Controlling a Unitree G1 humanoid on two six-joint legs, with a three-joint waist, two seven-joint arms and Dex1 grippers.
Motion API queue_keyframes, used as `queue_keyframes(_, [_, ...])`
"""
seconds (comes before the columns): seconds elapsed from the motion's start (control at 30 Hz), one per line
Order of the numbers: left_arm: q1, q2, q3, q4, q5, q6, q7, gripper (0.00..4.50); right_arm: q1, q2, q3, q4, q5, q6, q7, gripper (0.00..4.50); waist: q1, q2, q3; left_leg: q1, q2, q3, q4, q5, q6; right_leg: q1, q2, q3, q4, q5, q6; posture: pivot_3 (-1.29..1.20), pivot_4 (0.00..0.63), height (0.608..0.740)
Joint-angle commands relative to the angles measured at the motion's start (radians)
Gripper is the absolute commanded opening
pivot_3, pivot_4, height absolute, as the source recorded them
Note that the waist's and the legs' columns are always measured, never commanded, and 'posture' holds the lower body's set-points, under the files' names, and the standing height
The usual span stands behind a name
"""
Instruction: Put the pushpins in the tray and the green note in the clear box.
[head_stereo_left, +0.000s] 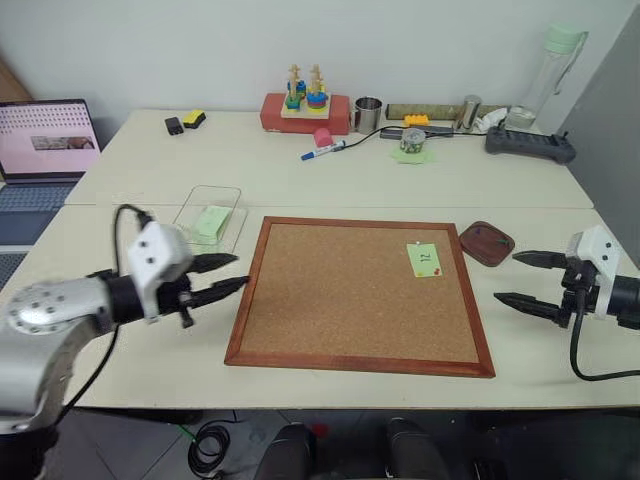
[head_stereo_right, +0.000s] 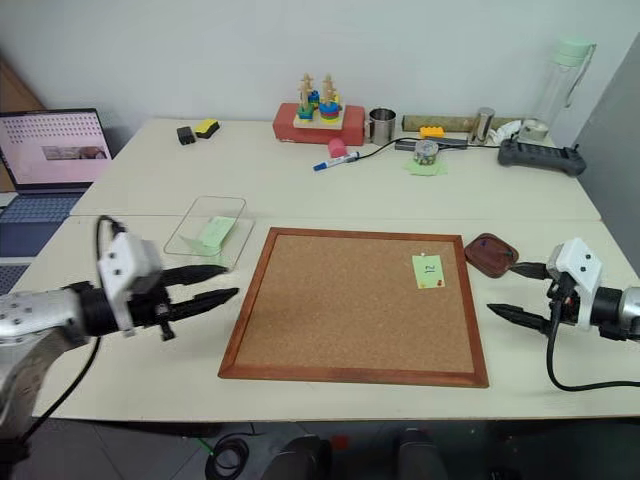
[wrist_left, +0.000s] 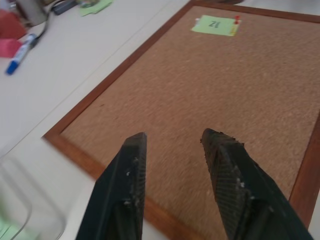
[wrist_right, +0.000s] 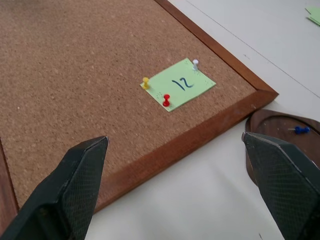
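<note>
Head view: left gripper (head_stereo_left: 232, 273) off the cork board's (head_stereo_left: 350, 290) left edge, fingers narrowly parted, empty; right gripper (head_stereo_left: 520, 280) spread wide beside the tray (head_stereo_left: 486, 243). Right wrist: green note (wrist_right: 178, 84) near board's corner, pinned by pushpins (wrist_right: 166, 100); blue pin (wrist_right: 300, 130) in tray.

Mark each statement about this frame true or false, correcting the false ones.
1. The green note is pinned to the cork board. True.
2. Three pushpins hold the note. True.
3. The tray holds no pins. False: a blue pushpin lies in it.
4. The right gripper is shut on a red pin. False: it is open and holds nothing.
5. The clear box holds a pale-green slip. True.
</note>
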Motion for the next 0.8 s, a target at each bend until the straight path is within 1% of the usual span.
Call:
queue_keyframes(0.03, [-0.100,-0.082,-0.161,0.033,0.067,-0.048,0.012,0.86,-0.014,0.026,-0.013,-0.092,0.041,0.042,-0.045,4.50,0.000,0.000,0.000,0.000,0.000,0.000,0.000,0.000,0.000,0.000,0.000,0.000,0.000,0.000,0.000,0.00,0.150,0.740])
queue_keyframes(0.07, [-0.133,-0.119,-0.208,0.066,0.100,-0.076,0.019,0.66,-0.028,0.041,0.001,-0.101,0.041,0.046,-0.059,4.50,0.000,0.000,0.000,0.000,0.000,0.000,0.000,0.000,0.000,0.000,0.000,0.001,0.000,0.000,0.001,0.00,0.150,0.740])
queue_keyframes(0.1, [-0.160,-0.153,-0.240,0.098,0.128,-0.103,0.029,0.56,-0.042,0.055,0.014,-0.107,0.038,0.049,-0.073,4.50,0.000,0.000,0.000,0.000,-0.001,0.000,0.001,0.000,0.000,0.000,0.000,0.001,0.000,0.001,0.001,0.00,0.150,0.740])
queue_keyframes(0.13, [-0.186,-0.194,-0.264,0.134,0.142,-0.120,0.040,0.20,-0.063,0.075,0.034,-0.109,0.028,0.048,-0.091,4.50,-0.001,-0.001,0.000,0.000,-0.001,0.000,0.001,0.000,0.000,0.000,0.000,0.000,0.000,0.001,0.001,0.00,0.150,0.740])
queue_keyframes(0.17, [-0.208,-0.231,-0.285,0.167,0.153,-0.135,0.048,0.04,-0.084,0.095,0.054,-0.108,0.016,0.047,-0.109,4.50,-0.002,-0.001,0.000,0.000,-0.001,0.000,0.001,0.000,0.000,0.000,0.000,0.000,0.000,0.001,0.001,0.00,0.150,0.740])
queue_keyframes(0.37, [-0.266,-0.377,-0.396,0.360,0.256,-0.276,0.056,0.04,-0.217,0.191,0.186,-0.037,-0.063,0.048,-0.183,4.50,-0.004,-0.001,0.000,0.000,-0.001,0.000,0.001,0.000,0.000,-0.001,0.001,0.000,0.000,0.001,0.001,0.00,0.150,0.740])
queue_keyframes(0.47, [-0.273,-0.430,-0.422,0.451,0.295,-0.350,0.061,0.04,-0.295,0.224,0.249,0.055,-0.122,0.027,-0.197,4.50,-0.003,-0.001,0.001,-0.001,-0.001,0.000,0.001,0.000,0.000,-0.001,0.000,0.000,0.000,0.002,0.001,0.00,0.150,0.740])
queue_keyframes(0.57, [-0.286,-0.489,-0.428,0.558,0.319,-0.414,0.080,0.04,-0.383,0.267,0.291,0.191,-0.171,-0.015,-0.202,4.50,-0.002,-0.001,0.001,-0.001,-0.002,0.000,0.001,0.000,0.000,-0.001,0.000,0.000,0.000,0.002,0.002,0.00,0.150,0.740])
queue_keyframes(0.73, [-0.293,-0.529,-0.433,0.670,0.353,-0.480,0.079,0.04,-0.495,0.321,0.342,0.410,-0.257,-0.120,-0.206,4.50,-0.004,-0.001,0.000,-0.001,-0.002,0.000,0.001,0.000,0.000,-0.001,0.000,0.000,0.001,0.002,0.002,0.00,0.150,0.740])
queue_keyframes(0.8, [-0.283,-0.528,-0.438,0.687,0.366,-0.488,0.078,0.04,-0.553,0.361,0.352,0.542,-0.291,-0.176,-0.227,4.50,-0.004,-0.001,0.000,-0.001,-0.002,0.000,0.001,0.000,0.000,-0.001,0.000,0.000,0.001,0.002,0.002,0.00,0.150,0.740])
